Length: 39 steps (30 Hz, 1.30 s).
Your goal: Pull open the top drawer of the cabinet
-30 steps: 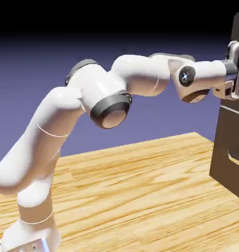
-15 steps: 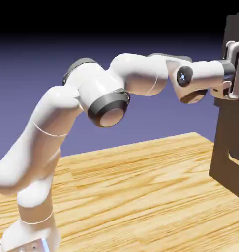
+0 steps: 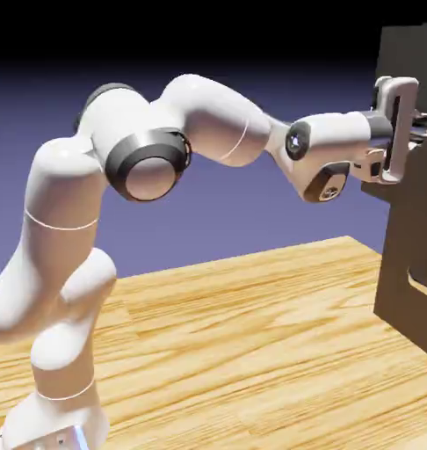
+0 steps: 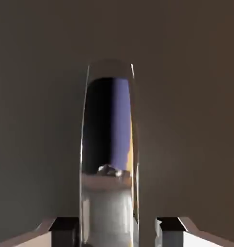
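Two views. Exterior: glossy white arm (image 3: 164, 141) reaches right over a grainy pale wood table (image 3: 252, 343) to the dark brown, flat-faced cabinet (image 3: 410, 281), cut off at the right edge. Top drawer (image 3: 408, 53) sits upper right, front standing proud of the panel below. Gripper (image 3: 408, 132) meets it; fingertips hard to make out there. Hand view only: rounded, mirror-like metal handle (image 4: 109, 159) fills the centre, grey fingers (image 4: 66, 226) open on either side of it, matte brown front behind.
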### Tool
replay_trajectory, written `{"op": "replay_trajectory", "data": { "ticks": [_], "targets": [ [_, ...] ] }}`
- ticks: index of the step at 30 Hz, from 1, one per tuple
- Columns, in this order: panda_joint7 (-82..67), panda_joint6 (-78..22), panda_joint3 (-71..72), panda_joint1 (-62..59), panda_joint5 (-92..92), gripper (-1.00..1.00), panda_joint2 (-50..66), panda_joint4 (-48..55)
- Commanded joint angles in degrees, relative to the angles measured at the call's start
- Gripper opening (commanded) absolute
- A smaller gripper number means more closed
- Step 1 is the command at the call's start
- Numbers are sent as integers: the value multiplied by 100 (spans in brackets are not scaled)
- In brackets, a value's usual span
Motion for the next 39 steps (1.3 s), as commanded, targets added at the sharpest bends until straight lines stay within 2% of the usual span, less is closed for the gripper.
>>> {"op": "replay_trajectory", "data": {
  "ticks": [1,7,23,36,39],
  "targets": [
    [125,29,146,-206,-80,-100,87,-132],
    [557,211,1116,-1402,-360,-100,414,-739],
    [-3403,410,3110,-1897,2170,-100,-1312,-620],
    [-238,210,2101,-2101,136,-100,88,-819],
    [-420,231,2611,-2578,279,-100,15,-1051]
  ]
}}
